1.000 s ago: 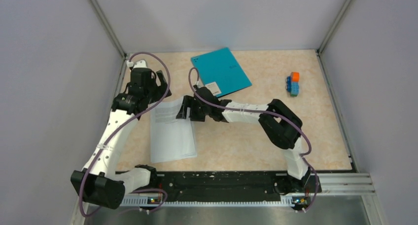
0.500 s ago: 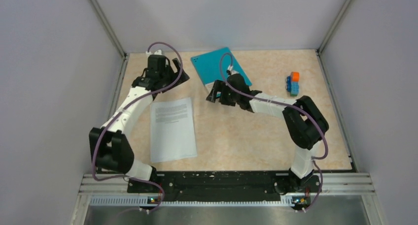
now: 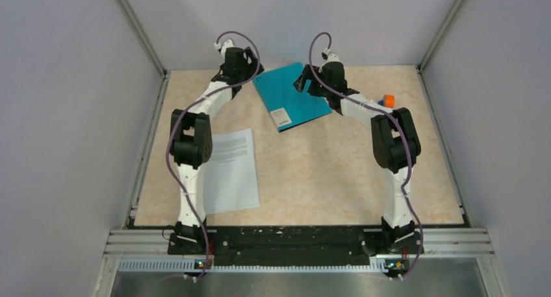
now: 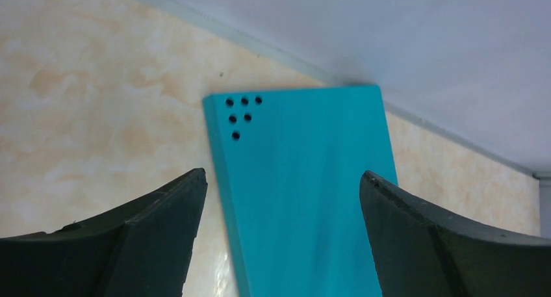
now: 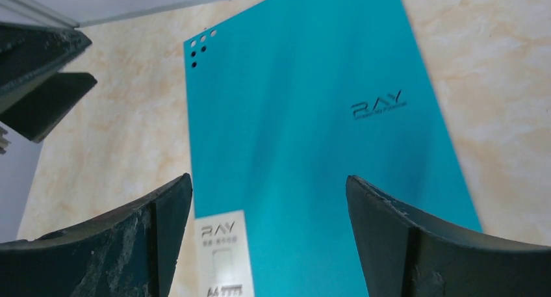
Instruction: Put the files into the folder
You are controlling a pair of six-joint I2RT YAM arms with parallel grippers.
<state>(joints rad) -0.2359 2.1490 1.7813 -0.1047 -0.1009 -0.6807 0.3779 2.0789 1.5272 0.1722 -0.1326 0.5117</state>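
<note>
Hovering far side: L gripper (image 3: 251, 71) & R gripper (image 3: 304, 82), both spread wide and empty, flank closed folder (image 3: 294, 101), its long axis near-far.

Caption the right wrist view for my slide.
Open right gripper poised over the closed folder, its white label nearest the camera.

The left arm (image 3: 193, 192) and right arm (image 3: 394, 196) pair white links with black joints, looping purple cable (image 3: 171, 159), black bases at six o'clock, and curved matte-black fingers (image 5: 422, 245).
</note>
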